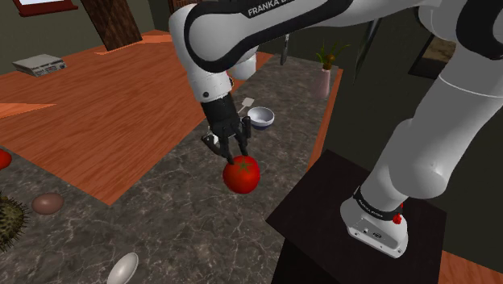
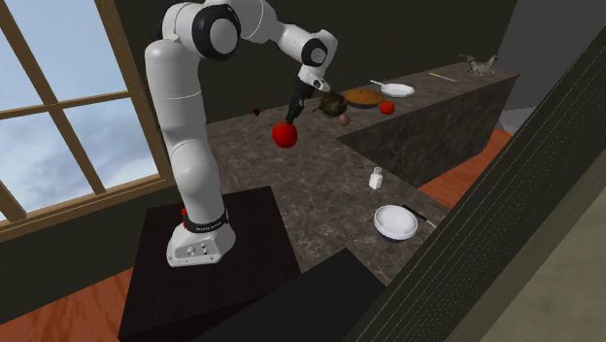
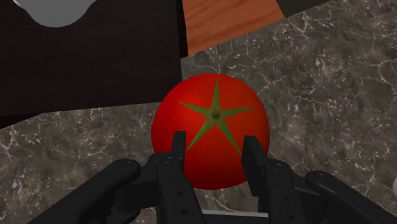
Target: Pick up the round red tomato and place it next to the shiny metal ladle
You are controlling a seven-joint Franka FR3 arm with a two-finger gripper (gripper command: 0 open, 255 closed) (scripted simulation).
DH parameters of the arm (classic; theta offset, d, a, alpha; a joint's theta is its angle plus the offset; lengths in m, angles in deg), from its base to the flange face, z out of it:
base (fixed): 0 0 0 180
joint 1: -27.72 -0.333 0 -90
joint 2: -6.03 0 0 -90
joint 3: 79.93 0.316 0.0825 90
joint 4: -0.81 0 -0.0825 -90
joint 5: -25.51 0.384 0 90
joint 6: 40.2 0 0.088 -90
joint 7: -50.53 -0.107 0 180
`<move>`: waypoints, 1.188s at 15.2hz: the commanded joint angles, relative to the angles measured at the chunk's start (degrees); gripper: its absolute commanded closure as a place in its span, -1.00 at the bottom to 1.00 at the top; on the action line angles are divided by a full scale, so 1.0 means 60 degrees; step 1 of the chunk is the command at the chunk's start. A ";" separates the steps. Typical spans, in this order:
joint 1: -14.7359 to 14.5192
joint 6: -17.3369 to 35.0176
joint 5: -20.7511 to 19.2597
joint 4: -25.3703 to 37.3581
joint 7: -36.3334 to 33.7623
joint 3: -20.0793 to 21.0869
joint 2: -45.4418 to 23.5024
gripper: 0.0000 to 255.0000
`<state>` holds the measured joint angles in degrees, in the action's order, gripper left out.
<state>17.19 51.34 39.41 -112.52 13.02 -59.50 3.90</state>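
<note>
From over the stand in the shoulder view, the black gripper (image 1: 234, 153) hangs fingers-down with the red tomato (image 1: 241, 174) pinched between its tips, right under the hand. The tomato is round, so no axis is longer; its green star faces up toward the wrist. Under the fingers lies the dark marbled counter (image 1: 185, 218), its bare stretch running away from them to a pale grey ladle (image 1: 122, 268), well apart. Behind the fingers sits a white bowl (image 1: 260, 118), and the black stand (image 1: 355, 218) flanks them on the arm's side. In the second exterior view the gripper (image 2: 292, 115) holds the tomato (image 2: 284, 133) just below its tips, over the counter (image 2: 320, 185); I cannot tell whether it clears the stone. Open counter runs from beneath the fingers toward the bowl (image 2: 395, 222) and a small white shaker (image 2: 375, 178). In the wrist view both fingers (image 3: 178, 153) press the tomato's (image 3: 213, 121) flanks, with the star pointing straight back along the gripper (image 3: 215, 137). Marbled counter (image 3: 331, 83) surrounds it, and just past the tomato the counter's edge meets the stand's top (image 3: 89, 63) and a strip of wooden floor (image 3: 229, 19).
</note>
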 commanded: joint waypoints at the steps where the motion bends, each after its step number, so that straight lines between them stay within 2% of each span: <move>1: -0.0220 -0.0010 -0.0005 0.0596 -0.0479 0.0197 -0.0499 1.00; 11: -0.1695 -0.0200 -0.0471 0.3966 -0.2796 0.0887 -0.3266 1.00; 15: -0.2506 -0.0590 -0.0837 0.5903 -0.3666 0.0983 -0.4653 1.00; 18: -0.3245 -0.1116 -0.1158 0.7798 -0.4279 0.0986 -0.5888 1.00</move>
<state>-0.94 45.65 33.09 -69.36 -11.52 -53.56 -29.07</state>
